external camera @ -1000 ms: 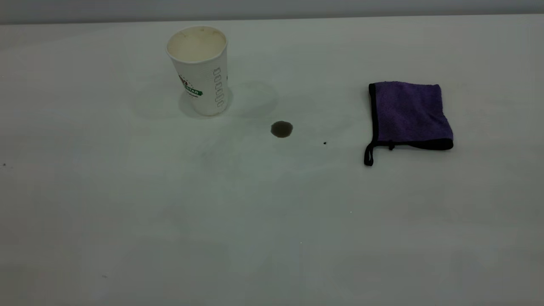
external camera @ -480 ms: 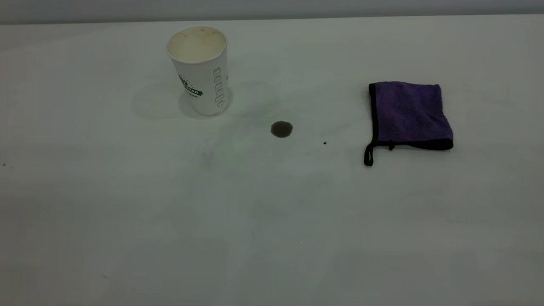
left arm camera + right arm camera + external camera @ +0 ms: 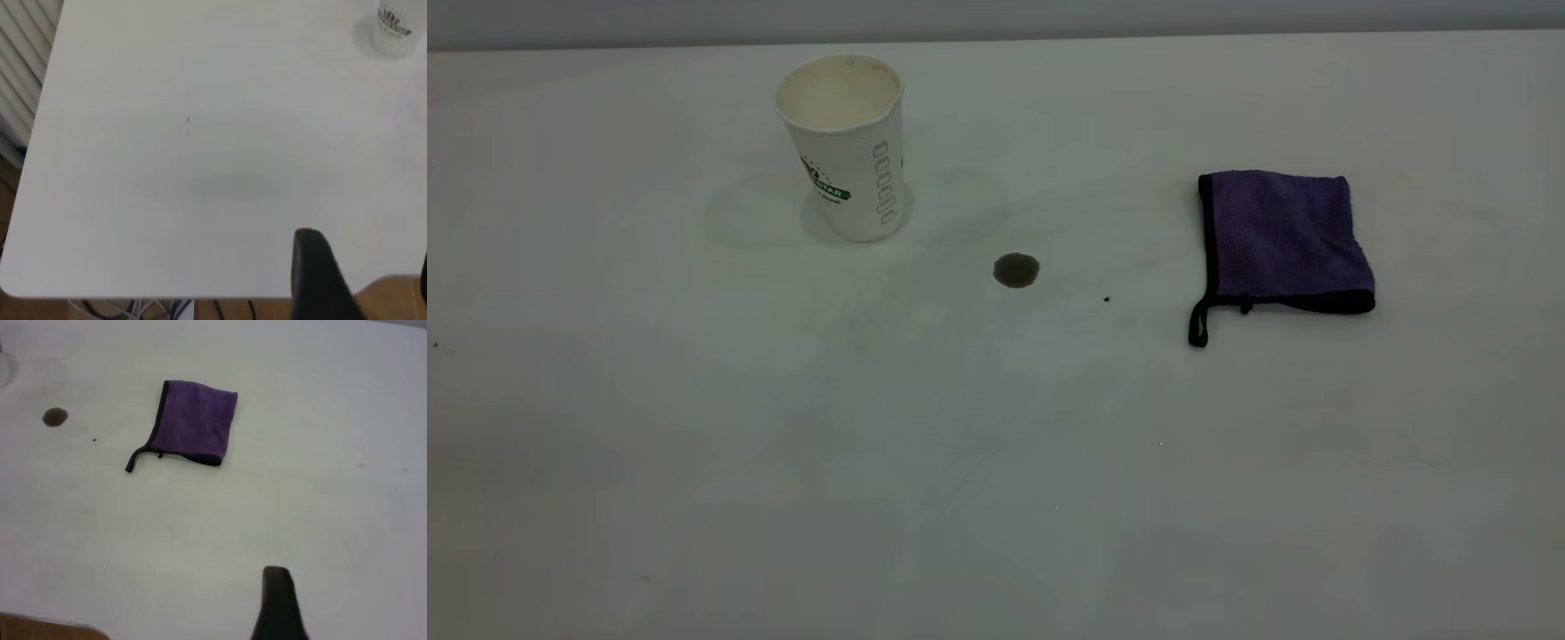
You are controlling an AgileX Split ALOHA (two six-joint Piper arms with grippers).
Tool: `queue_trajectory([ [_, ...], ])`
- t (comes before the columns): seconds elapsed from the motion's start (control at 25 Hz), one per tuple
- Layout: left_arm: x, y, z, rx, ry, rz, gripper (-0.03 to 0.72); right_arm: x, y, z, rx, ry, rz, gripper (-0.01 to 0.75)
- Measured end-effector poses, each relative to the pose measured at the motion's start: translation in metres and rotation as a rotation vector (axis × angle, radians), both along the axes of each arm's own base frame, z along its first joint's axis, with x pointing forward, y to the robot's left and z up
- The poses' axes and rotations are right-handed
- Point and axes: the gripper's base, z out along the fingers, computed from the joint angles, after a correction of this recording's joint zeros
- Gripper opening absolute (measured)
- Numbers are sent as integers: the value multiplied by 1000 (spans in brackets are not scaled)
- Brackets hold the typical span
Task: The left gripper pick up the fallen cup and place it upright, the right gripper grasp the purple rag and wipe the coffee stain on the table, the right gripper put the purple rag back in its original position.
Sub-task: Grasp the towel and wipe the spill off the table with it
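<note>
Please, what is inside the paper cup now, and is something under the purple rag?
The cup stands upright; only its cream inner wall shows, its bottom is hidden. The purple rag lies flat on the table; what is beneath is covered. The coffee stain lies apart.

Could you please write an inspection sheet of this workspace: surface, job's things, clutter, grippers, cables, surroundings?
Surface: white table, faint grey smudges.
Cup: cup stands upright, mouth up, at the far left.
Coffee stain: coffee stain unwiped, between cup and rag, touching neither.
Purple rag: purple rag lies folded flat at the right, strap toward the near side.
Clutter: tiny black speck near the stain.
Grippers: left gripper finger and right gripper finger each over bare table, away from everything; both grippers open.
Cables: cables below the table edge.
Surroundings: ribbed panel beside the table.
</note>
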Motion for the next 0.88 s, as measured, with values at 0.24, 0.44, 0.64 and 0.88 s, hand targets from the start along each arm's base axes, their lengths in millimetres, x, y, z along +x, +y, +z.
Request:
queue_trajectory([
  [0.24,1,0,-3,0,11,1,437,0,0,0,0,0,0,588],
  [0.44,1,0,-3,0,13,1,437,0,0,0,0,0,0,588],
  [0.64,1,0,-3,0,13,1,437,0,0,0,0,0,0,588],
  [0.88,1,0,-3,0,13,1,437,0,0,0,0,0,0,588],
])
